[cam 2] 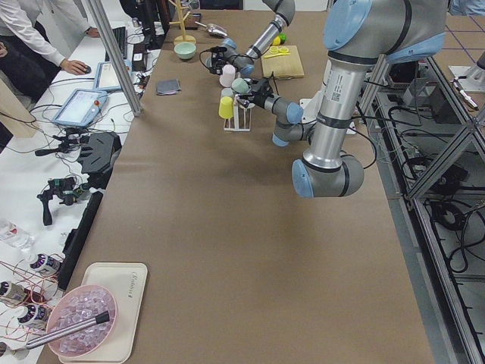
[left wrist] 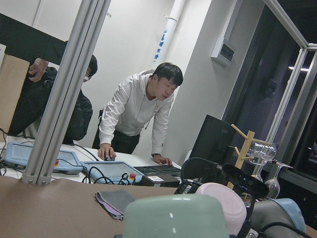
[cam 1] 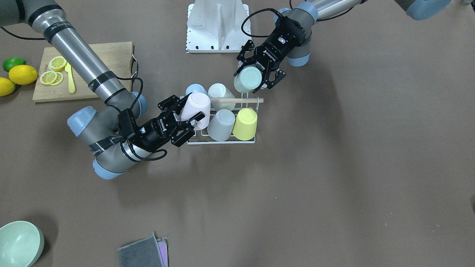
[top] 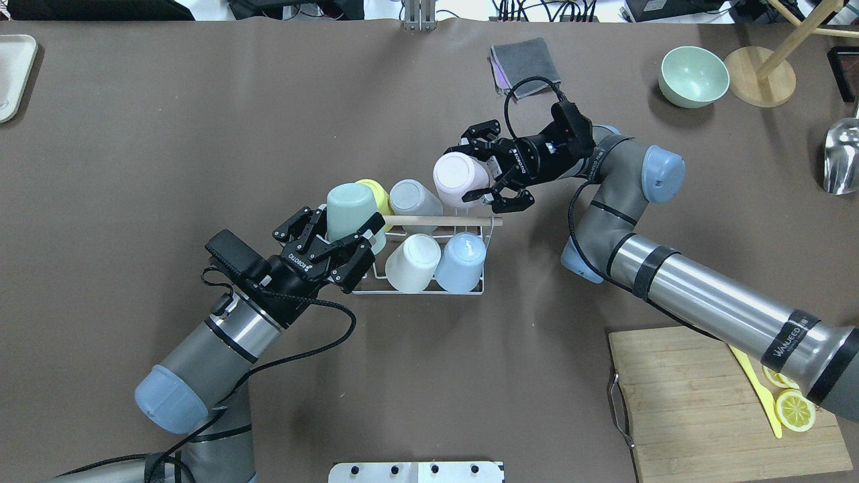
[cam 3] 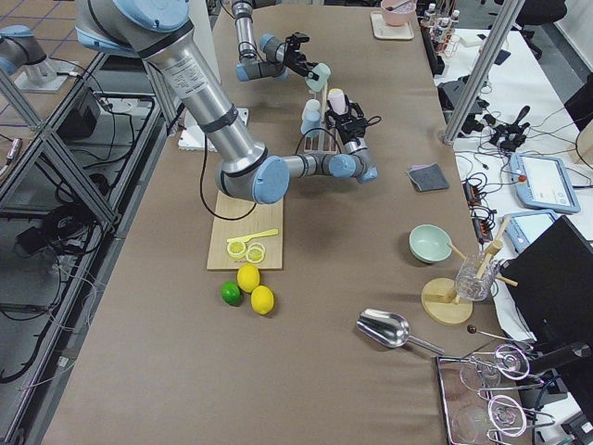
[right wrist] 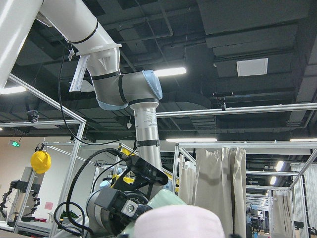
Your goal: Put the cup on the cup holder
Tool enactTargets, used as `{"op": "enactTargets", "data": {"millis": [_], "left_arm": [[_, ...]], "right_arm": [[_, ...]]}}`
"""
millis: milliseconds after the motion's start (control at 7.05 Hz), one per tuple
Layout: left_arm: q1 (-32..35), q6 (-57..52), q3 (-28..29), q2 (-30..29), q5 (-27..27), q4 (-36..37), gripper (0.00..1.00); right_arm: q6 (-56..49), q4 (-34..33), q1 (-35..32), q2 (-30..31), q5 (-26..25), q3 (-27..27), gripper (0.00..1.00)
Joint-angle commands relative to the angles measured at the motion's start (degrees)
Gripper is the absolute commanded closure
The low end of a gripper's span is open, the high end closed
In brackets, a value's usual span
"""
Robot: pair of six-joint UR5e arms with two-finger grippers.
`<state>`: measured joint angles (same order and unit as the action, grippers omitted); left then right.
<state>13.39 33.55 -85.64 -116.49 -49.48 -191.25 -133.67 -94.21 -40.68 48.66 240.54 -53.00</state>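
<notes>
The cup holder [top: 429,290] is a white wire rack with a wooden dowel [top: 436,220] on top; it also shows in the front view [cam 1: 222,142]. It carries yellow [top: 372,190], grey [top: 416,196], white [top: 413,261] and light blue [top: 462,260] cups, all upside down. My left gripper [top: 342,231] is shut on a mint green cup [top: 352,208], held tilted over the rack's left end; in the front view this gripper [cam 1: 250,79] is upper right. My right gripper [top: 470,171] is shut on a pink cup [top: 458,178] above the rack's far right corner, and it also shows in the front view [cam 1: 187,110].
A wooden cutting board [top: 698,402] with lemon slices [top: 795,409] and a yellow knife lies near right. A green bowl [top: 693,76] and a grey cloth [top: 525,60] lie far right. Lemons and a lime [cam 1: 16,72] sit beside the board. A white mount [cam 1: 218,26] stands at the robot's base.
</notes>
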Motion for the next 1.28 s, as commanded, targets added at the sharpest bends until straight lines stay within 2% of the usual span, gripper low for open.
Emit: {"op": "enactTargets", "data": {"millis": [0, 142, 284, 426, 568, 709, 851, 1135], "left_arm": [[-0.03, 0.11, 0.65, -0.14, 0.0, -0.08, 1.0], [-0.03, 0.11, 0.74, -0.06, 0.0, -0.08, 1.0], [-0.11, 0.11, 1.09, -0.06, 0.0, -0.26, 1.0], [-0.03, 0.03, 1.35, -0.06, 0.0, -0.26, 1.0], [-0.03, -0.67, 0.83, 0.03, 0.0, -0.17, 0.79], [-0.03, -4.07, 0.65, 0.03, -0.09, -0.26, 0.05], [-0.03, -4.19, 0.56, -0.05, -0.09, -0.78, 0.02], [-0.03, -4.1, 0.74, -0.06, -0.09, -0.88, 0.02]], "right_arm": [[0.08, -0.09, 0.34, 0.55, 0.02, -0.35, 0.5], [0.16, -0.01, 0.17, 0.64, 0.11, -0.53, 0.09], [0.17, 0.0, -0.44, 0.47, 0.11, -0.62, 0.0], [0.25, -0.09, -0.89, 0.38, 0.11, -0.62, 0.0], [0.43, -0.09, -1.85, -0.05, 0.28, -0.7, 0.0], [0.52, -0.35, -3.08, -0.14, 0.37, -1.66, 0.0], [1.04, -1.83, -4.65, -0.15, 1.15, -2.63, 0.0], [9.52, -8.58, -6.6, -0.06, 2.3, -6.31, 0.01]]}}
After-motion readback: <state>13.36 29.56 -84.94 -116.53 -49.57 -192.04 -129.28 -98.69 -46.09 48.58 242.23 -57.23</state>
